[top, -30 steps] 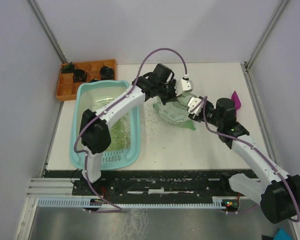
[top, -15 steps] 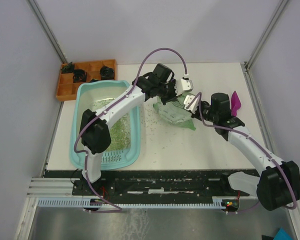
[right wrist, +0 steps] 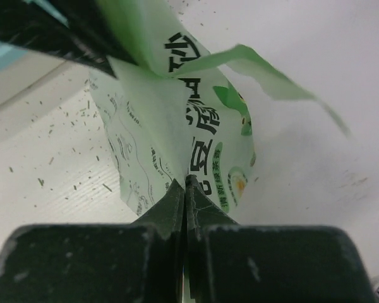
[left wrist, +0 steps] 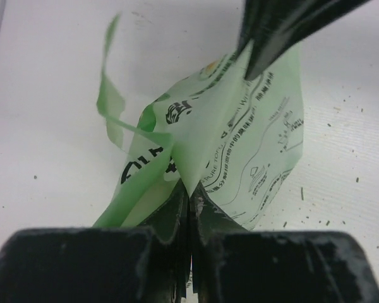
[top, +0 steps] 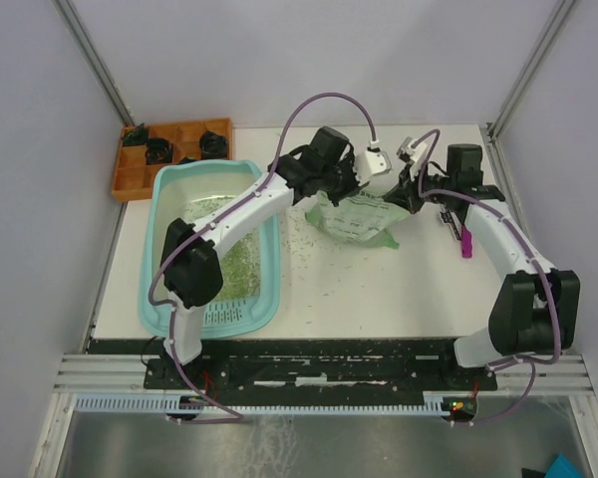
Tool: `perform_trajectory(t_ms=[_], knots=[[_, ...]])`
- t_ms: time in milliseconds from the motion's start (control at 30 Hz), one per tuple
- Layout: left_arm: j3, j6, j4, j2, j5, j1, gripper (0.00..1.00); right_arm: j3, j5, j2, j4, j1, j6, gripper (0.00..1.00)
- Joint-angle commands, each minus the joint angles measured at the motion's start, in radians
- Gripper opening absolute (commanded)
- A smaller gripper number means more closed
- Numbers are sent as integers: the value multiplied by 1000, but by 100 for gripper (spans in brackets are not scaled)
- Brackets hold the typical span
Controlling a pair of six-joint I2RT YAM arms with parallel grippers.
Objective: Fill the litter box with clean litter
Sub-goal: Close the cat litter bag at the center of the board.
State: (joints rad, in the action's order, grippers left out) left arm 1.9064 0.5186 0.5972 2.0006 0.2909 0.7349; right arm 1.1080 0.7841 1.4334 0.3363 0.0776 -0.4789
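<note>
the large light teal rectangular plastic litter box (top: 207, 169) sits at 9 o'clock on the white table (top: 379, 289) in the overhead view. a loose patch of tiny pale green litter granules (top: 243, 263) lies toward its right wall, and stray specks are scattered on the table just beside it. only that view takes in the orange compartmented plastic tray (top: 169, 149) at 10 o'clock and the magenta plastic scoop (top: 466, 244) at 3 o'clock. it also shows the light green and white printed plastic bag (top: 364, 221) at about 1 o'clock, between the two arms, but not the grips. the wrist views settle those: the left gripper (left wrist: 189, 196) has its fingers pressed together on a fold of the bag's film, and the right gripper (right wrist: 185, 186) pinches another fold the same way. each wrist camera catches the other gripper's dark fingers at 1 o'clock in the left view and 11 o'clock in the right, clamped on the far end of the bag.
</note>
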Motion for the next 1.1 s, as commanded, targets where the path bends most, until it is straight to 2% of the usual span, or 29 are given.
perform_trajectory(t_ms=[0, 133, 333, 467, 700, 933, 1067], knots=[[80, -36, -43, -26, -134, 4, 3, 147, 78, 63, -14, -109, 150, 2], [136, -92, -16, -12, -230, 1, 3, 200, 108, 106, 4, -125, 146, 2], [190, -160, 73, 43, -256, -3, 3, 190, 131, 125, 88, -125, 72, 2], [123, -150, 59, 22, -244, -3, 3, 165, 117, 117, 133, -128, 18, 2], [-119, -64, -123, -95, -334, -6, 3, 139, 106, 97, 135, -136, 2, 2], [-111, -32, -84, -91, -355, -36, 3, 143, 104, 95, 149, -146, -16, 2], [-51, -39, -42, -62, -330, -37, 3, 160, 91, 106, 210, -148, -55, 2]])
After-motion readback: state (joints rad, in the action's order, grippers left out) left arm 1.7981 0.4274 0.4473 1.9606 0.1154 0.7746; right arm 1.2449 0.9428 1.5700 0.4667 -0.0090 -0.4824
